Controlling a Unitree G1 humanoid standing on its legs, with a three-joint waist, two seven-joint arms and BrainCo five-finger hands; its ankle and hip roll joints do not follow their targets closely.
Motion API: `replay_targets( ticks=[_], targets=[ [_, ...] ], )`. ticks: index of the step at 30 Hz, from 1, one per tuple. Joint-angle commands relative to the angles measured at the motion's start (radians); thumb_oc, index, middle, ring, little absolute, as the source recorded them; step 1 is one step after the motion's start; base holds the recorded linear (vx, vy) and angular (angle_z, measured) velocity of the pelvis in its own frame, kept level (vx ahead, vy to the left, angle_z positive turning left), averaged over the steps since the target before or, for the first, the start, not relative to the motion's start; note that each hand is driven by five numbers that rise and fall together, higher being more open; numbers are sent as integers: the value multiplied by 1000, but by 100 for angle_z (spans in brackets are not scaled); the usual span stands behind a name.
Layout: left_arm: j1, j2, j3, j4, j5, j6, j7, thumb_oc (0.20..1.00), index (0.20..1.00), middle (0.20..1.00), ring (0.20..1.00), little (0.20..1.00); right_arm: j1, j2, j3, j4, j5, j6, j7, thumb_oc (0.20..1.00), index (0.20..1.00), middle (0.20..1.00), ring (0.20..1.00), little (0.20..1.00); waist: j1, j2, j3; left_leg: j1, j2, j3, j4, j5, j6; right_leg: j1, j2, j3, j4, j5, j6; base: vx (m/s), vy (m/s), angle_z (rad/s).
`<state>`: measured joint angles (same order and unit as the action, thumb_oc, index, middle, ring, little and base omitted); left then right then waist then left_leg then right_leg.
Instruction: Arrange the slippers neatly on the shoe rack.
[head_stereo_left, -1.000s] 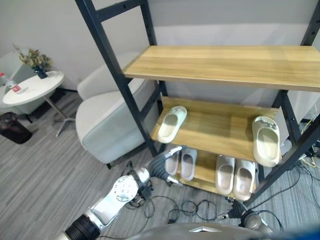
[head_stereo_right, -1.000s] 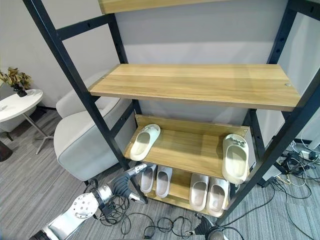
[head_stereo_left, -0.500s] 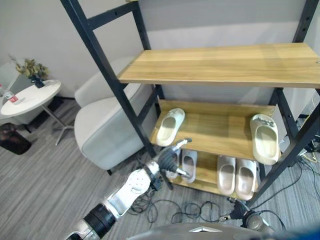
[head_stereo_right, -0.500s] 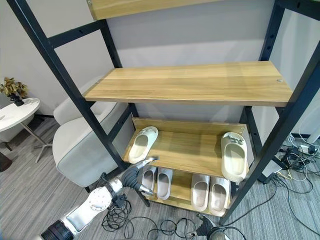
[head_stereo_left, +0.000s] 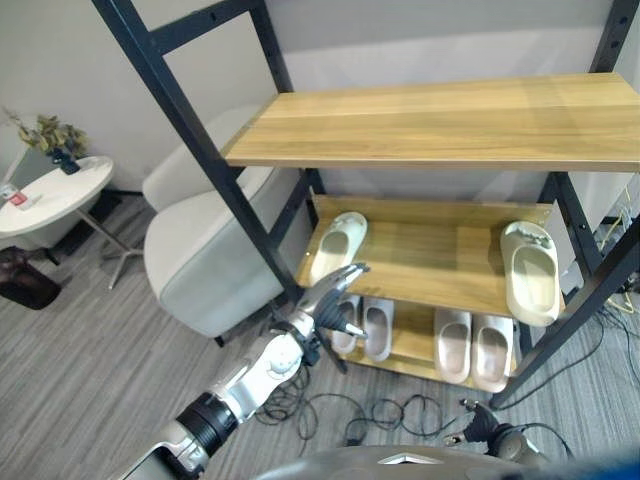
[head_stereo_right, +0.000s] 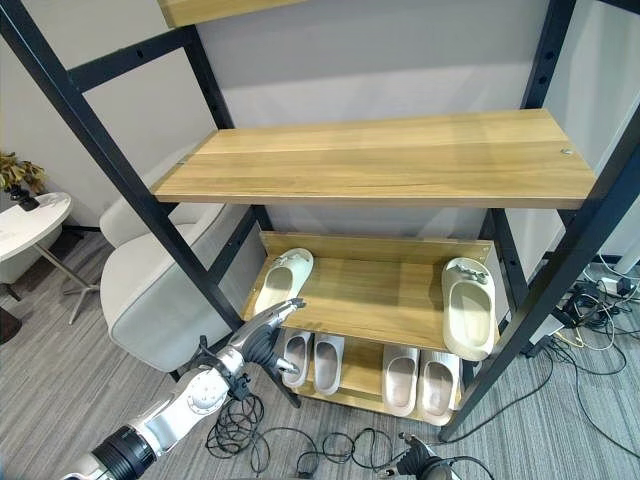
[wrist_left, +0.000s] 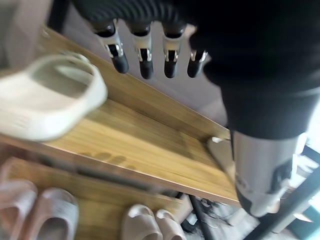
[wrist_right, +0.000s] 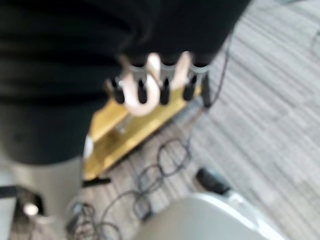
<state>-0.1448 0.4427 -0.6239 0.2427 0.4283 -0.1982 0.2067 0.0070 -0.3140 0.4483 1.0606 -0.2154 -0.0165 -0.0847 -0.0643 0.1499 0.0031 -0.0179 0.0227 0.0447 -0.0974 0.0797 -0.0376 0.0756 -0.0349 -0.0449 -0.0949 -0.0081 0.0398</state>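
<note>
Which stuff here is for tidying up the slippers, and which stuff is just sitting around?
For the job:
left hand, open, reaching toward the rack
cream slipper at the middle shelf's left end
cream slipper at its right end
two grey pairs on the bottom shelf
shoe rack

Just sitting around:
white armchair
round side table
small plant

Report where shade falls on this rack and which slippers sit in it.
Left eye view: the left grey pair and right grey pair sit in shade under the middle shelf. The left cream slipper and right cream slipper on that shelf are partly shaded, darker toward the toes. Right eye view: the wall darkens just below the upper shelf.
</note>
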Motion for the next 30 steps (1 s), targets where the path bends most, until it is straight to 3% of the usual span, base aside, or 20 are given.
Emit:
replay_targets(
  ticks=[1,20,30],
  targets=[
    [-118,-9,45,55,42,6,85,1000,1000,1000,1000,1000,-44,67,25,21,38,-19,-28,1000,1000,1000,1000,1000,-4,-47,52,30,-34,16,10,-87,-6,-42,-71,9,28,-38,96,0,0,0],
    [-157,-36,101,74,57,35,200,1000,1000,1000,1000,1000,-61,80,-21,59,81,-17,-78,1000,1000,1000,1000,1000,-12,-38,54,10,-30,35,10,-93,-4,-78,-65,35,23,-27,95,15,-6,-5],
    [-283,-56,78,194,115,94,279,1000,1000,1000,1000,1000,-93,73,-2,57,89,-24,-102,1000,1000,1000,1000,1000,-25,-39,69,-18,-31,41,10,-92,-4,-124,-66,39,30,-14,98,-22,-3,-1]
  ],
)
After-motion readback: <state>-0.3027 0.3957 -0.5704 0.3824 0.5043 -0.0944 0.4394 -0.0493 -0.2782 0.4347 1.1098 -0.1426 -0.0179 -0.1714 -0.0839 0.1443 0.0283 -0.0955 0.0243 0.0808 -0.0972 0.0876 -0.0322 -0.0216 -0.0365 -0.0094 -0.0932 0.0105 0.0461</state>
